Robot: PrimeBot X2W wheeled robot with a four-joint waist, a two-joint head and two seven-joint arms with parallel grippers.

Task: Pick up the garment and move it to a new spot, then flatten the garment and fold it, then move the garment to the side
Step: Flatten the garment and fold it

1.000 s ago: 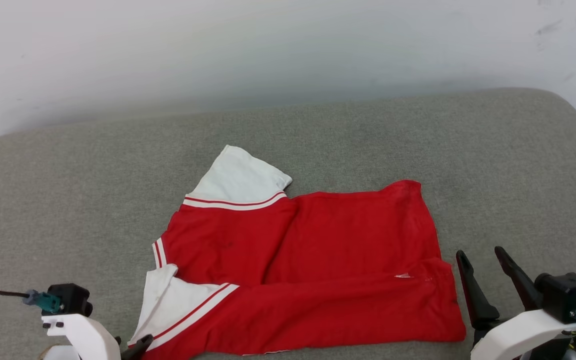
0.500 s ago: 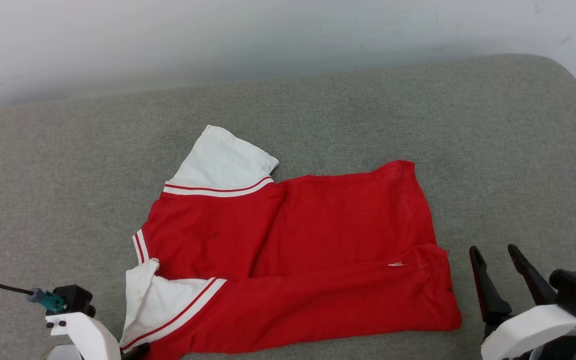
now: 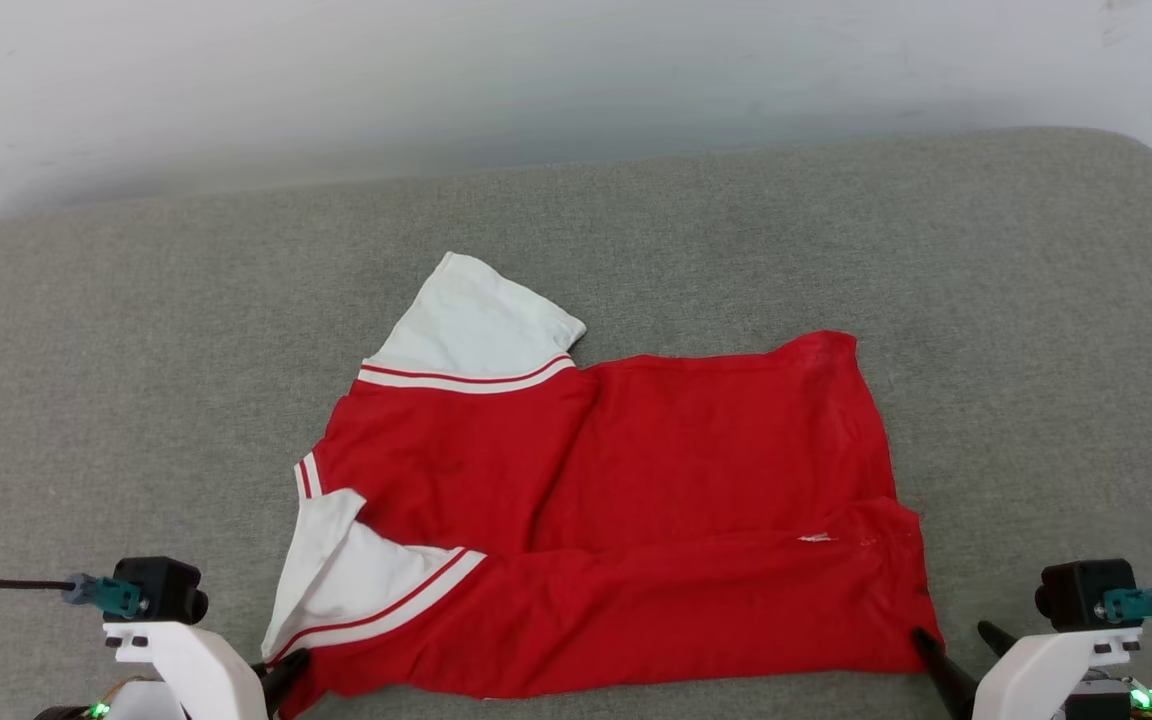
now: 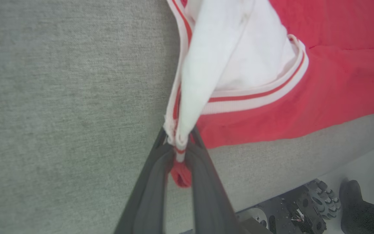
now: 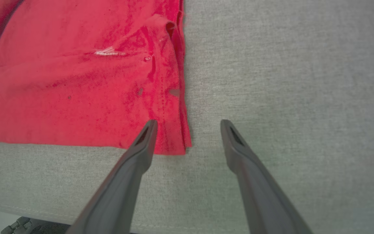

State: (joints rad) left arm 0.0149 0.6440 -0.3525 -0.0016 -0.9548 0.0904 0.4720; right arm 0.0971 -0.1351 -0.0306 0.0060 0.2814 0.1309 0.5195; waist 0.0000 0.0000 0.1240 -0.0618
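The garment (image 3: 636, 480), red with white striped-trim sleeves, lies spread on the grey surface, one sleeve (image 3: 476, 330) pointing away and the other (image 3: 336, 580) folded at the near left. My left gripper (image 3: 291, 665) is at that near-left corner. In the left wrist view it (image 4: 178, 144) is shut on a pinch of white sleeve and red hem (image 4: 180, 172). My right gripper (image 3: 956, 640) is at the near-right corner. In the right wrist view it (image 5: 188, 123) is open, one finger (image 5: 141, 146) over the garment's red corner (image 5: 174, 143), the other over bare cushion.
The grey padded surface (image 3: 136, 350) stretches wide to the left and right of the garment and beyond it, with a white wall (image 3: 536, 80) behind. Its near edge (image 4: 304, 156) is right below the garment's hem. Below that edge are the robot's base (image 4: 304, 208) and pale floor.
My left gripper has closed on the garment's near-left corner. My right gripper has dropped and come in to the near-right corner, still open. The head view has shifted a little.
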